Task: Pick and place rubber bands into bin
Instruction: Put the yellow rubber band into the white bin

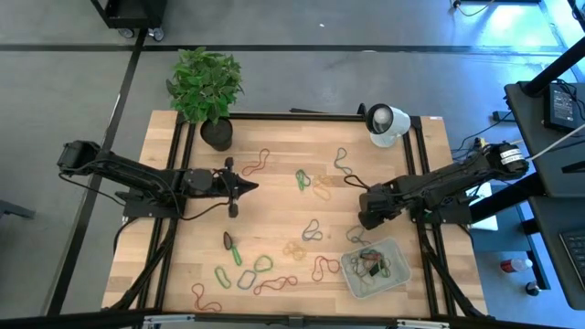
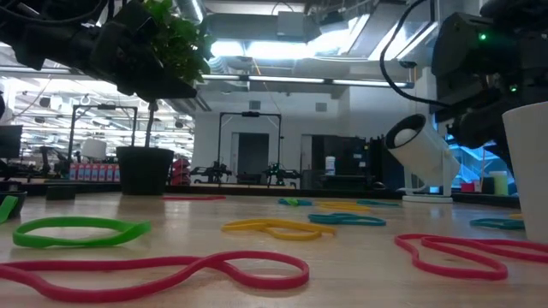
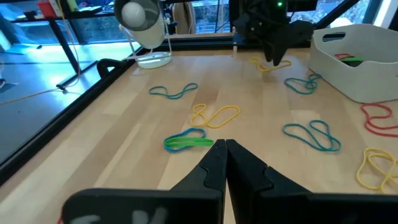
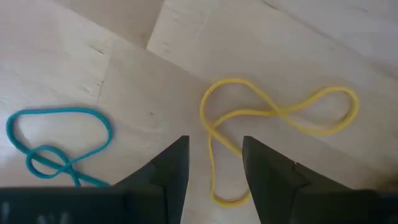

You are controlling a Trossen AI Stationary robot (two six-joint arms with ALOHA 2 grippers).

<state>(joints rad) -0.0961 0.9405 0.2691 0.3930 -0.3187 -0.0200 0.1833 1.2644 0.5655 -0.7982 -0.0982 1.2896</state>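
Rubber bands in several colours lie scattered flat on the wooden table. The bin, a pale shallow tray at the near right, holds several bands. My right gripper points down, open, just over a yellow rubber band. Its two fingertips stand on either side of one strand, and a teal band lies beside it. The left wrist view shows this gripper over the same yellow band. My left gripper is shut and empty, held level above the table's left half.
A potted plant stands at the far left corner and a white round device at the far right. Black rails run along the table's edges. Green, red and yellow bands lie near the front edge.
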